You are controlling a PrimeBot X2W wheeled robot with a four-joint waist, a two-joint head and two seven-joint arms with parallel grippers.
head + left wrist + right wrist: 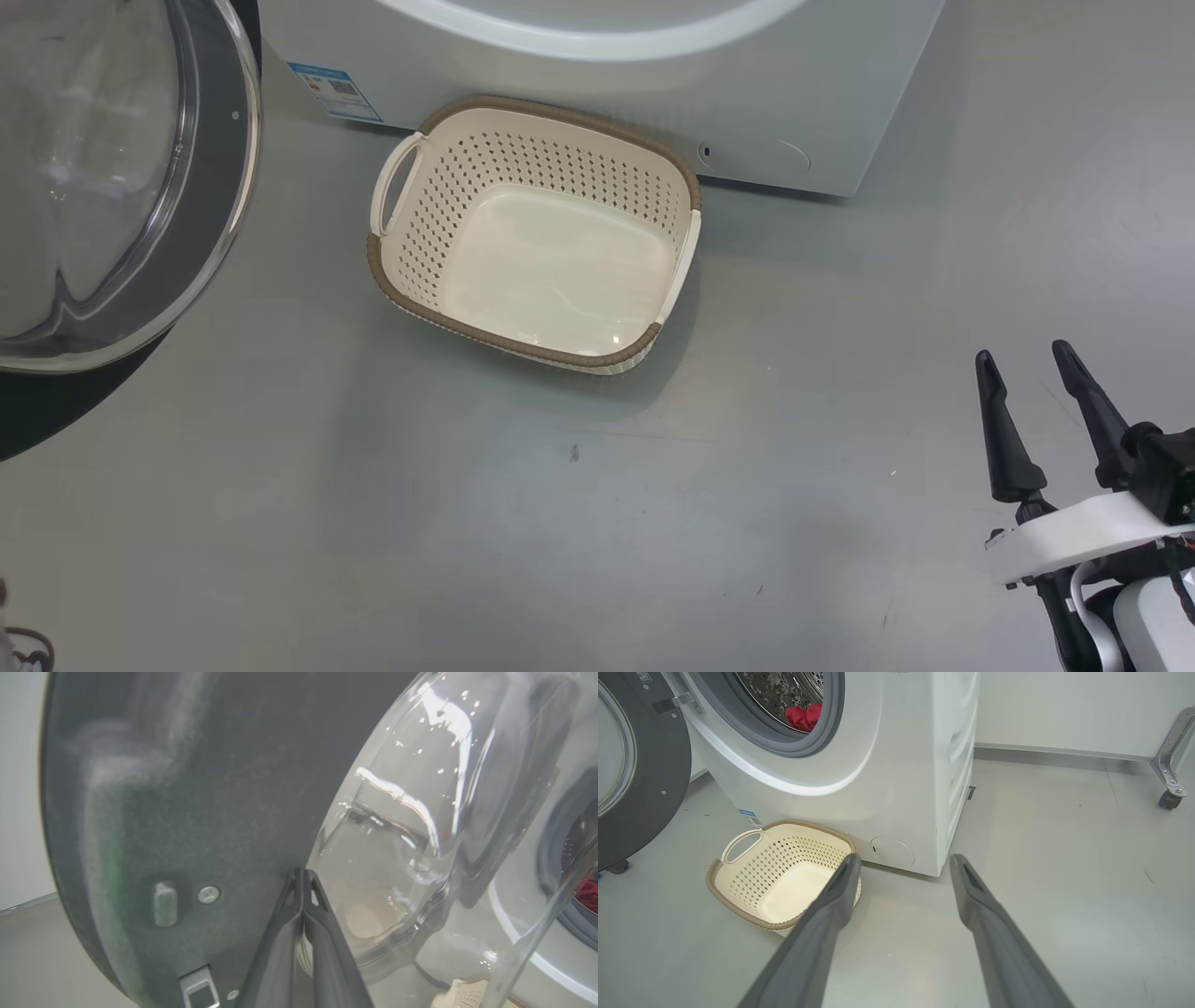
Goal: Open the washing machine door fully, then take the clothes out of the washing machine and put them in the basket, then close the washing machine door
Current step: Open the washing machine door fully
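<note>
smooth grey floor (597,523), pale wall (1064,704): washing machine (896,765) at far side, washing machine door (187,812) open at left, left gripper (303,877) closed, tips at its inner face, likely to push it wider; right gripper (904,858) spread, empty; clothes (803,716) in the drum (784,690); basket (523,345) near beneath, ready to receive.
</note>
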